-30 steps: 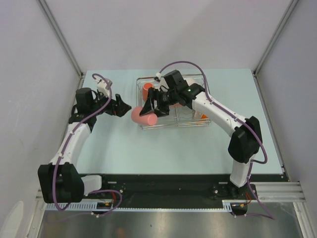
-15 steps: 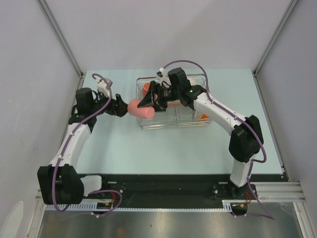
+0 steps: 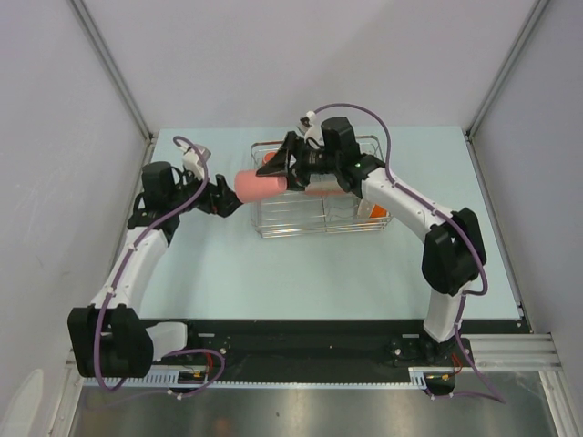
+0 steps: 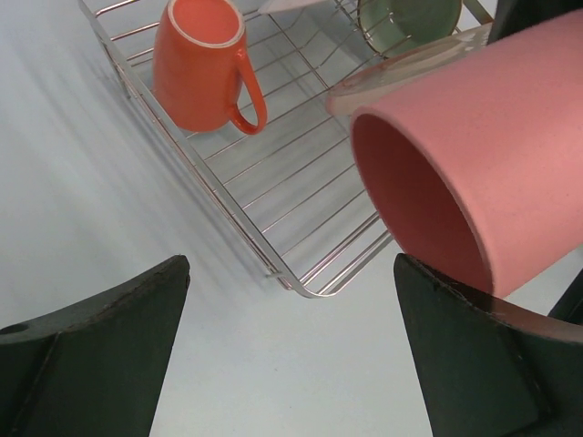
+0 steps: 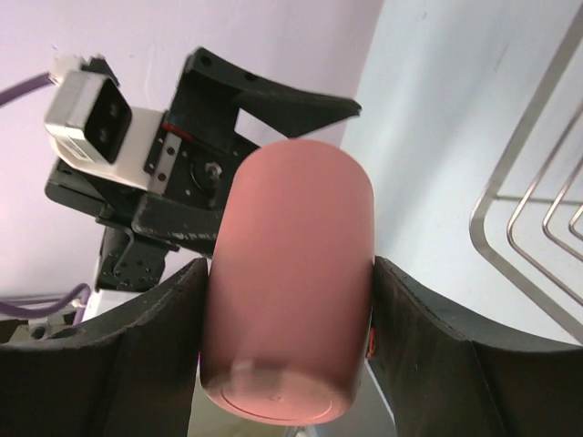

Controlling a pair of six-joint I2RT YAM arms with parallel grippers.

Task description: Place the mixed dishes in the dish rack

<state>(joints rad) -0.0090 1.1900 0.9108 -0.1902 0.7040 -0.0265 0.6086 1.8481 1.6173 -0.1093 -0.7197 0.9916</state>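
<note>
Checker: Grippers, near side first — what's the left one doing?

Labeller: The left gripper (image 3: 230,195) hangs over the table (image 3: 301,273) just left of the rack. Fingers spread wide, nothing in them. It faces the cup's open mouth, near but apart.

Checker: Cup?

Labeller: The pinkish cup (image 3: 260,185) is in the air, lying on its side, mouth toward the left arm, over the rack's left edge. The right gripper (image 5: 290,264) pinches it across the body near the base, one finger each side. Contact looks full in the right wrist view.

Checker: Rack contents?

Labeller: The dish rack (image 4: 273,182) shows bare wire at its near-left corner. The orange-red mug (image 4: 205,64) sits further back on the left, with the pale green bowl (image 4: 408,20) beyond it.

Checker: So the step?

Labeller: My read is either a handover to the left arm or a re-aim before setting down — cannot tell which. For a handover, the left fingers should close on the cup's wall near the rim, well clear of the right fingers. The right should let go only once that grip is firm. For direct placement, turn the mouth down, lower onto the bare wire and stay off the mug's handle. The sides look smooth, so a slack pinch could let the cup roll out.
</note>
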